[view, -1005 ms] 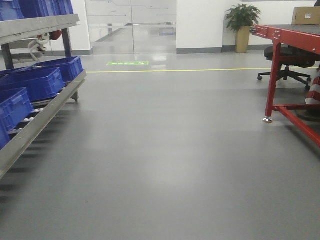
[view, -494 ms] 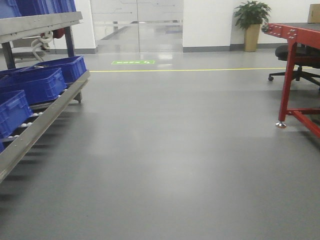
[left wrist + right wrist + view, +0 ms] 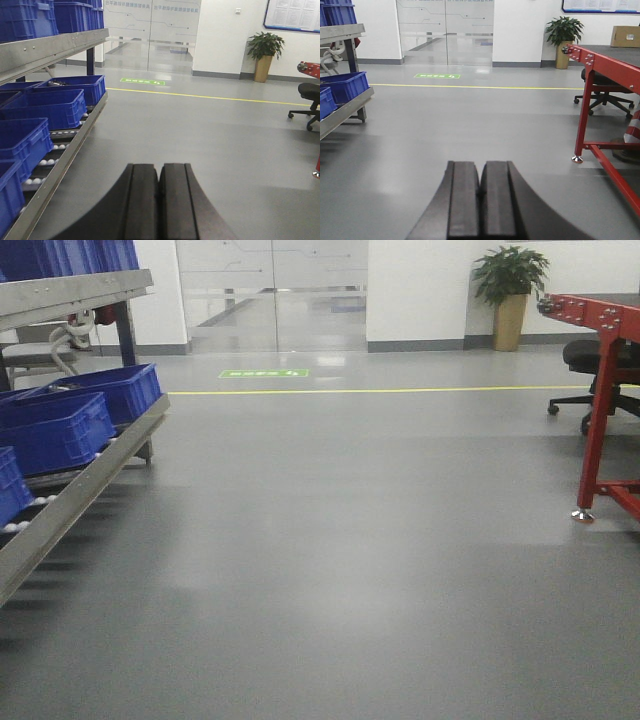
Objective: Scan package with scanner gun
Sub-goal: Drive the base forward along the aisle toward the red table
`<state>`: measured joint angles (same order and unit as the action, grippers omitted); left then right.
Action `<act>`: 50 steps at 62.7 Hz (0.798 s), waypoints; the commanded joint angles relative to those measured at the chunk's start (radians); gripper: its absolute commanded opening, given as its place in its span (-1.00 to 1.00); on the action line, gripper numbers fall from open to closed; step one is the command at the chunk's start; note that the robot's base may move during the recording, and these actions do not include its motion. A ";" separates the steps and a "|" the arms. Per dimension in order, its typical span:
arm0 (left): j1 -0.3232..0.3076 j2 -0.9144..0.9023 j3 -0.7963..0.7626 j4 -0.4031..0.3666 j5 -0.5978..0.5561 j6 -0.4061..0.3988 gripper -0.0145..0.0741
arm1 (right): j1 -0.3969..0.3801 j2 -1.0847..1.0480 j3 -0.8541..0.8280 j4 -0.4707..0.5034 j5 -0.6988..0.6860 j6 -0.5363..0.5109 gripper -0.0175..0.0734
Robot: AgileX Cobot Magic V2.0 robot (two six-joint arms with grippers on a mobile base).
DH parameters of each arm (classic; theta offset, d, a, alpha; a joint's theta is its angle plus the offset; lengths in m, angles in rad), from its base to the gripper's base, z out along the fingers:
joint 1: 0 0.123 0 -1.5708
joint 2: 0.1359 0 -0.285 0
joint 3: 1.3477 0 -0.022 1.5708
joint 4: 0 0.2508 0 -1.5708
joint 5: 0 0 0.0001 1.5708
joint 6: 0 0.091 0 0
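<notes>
Left jaws: black, curved, pressed together, holding nothing. Right jaws: the same. Both point level ahead over the grey floor [image 3: 330,570], apparently a stowed posture suited to travel. Scanner gun and package: in no view, so not yet reached. Small brown cardboard box [image 3: 626,36]: far back on the red steel-framed counter [image 3: 600,67], too distant to identify as the package. Blue plastic crates [image 3: 47,107]: on a sloped steel roller rack [image 3: 90,490] at left, likely so they feed downhill. Step in hand, by judgement: finding the scanner's station.
</notes>
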<state>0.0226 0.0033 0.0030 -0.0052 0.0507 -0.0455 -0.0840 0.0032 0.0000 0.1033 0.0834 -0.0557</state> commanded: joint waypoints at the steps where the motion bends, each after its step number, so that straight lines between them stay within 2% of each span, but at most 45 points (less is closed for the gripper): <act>1: -0.005 -0.003 -0.003 -0.002 -0.015 0.005 -0.92 | -0.002 -0.003 0.000 -0.001 -0.016 -0.004 -0.98; 50: -0.005 -0.003 -0.003 -0.002 -0.015 0.005 -0.92 | -0.002 -0.003 0.000 -0.001 -0.016 -0.004 -0.98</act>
<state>0.0226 0.0033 0.0030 -0.0052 0.0507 -0.0455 -0.0840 0.0032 0.0000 0.1033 0.0834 -0.0557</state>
